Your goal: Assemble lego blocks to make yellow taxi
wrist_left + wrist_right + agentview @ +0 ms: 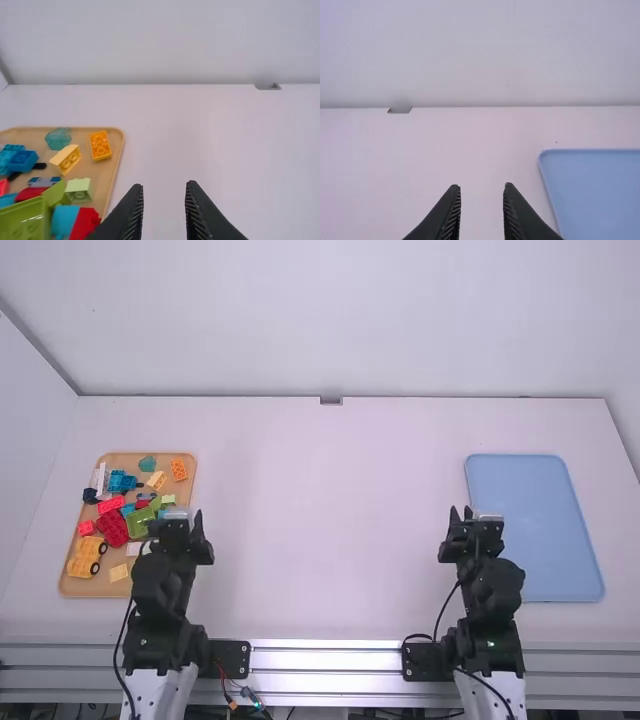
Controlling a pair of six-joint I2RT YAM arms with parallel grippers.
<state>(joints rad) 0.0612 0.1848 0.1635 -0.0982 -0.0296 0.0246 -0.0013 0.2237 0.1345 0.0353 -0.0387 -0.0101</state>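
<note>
In the high view my left gripper (176, 520) is beside the wooden tray's right side, and my right gripper (468, 518) is left of the blue tray. Both stand open and hold nothing, as the left gripper (164, 187) and right gripper (481, 187) also show in their wrist views. The tray holds the yellow wheeled base (84, 557), an orange-yellow brick (100, 145), a pale yellow brick (66, 159), a clear teal brick (59, 138), a pale green brick (79, 189), and several red, blue and green pieces. The left arm hides part of the tray's right side.
The wooden tray (70, 587) lies at the table's left, crowded with loose blocks. On the right lies a flat blue tray (535, 530). Between them spreads the white table (330, 510), with a wall along its far edge and another at the left.
</note>
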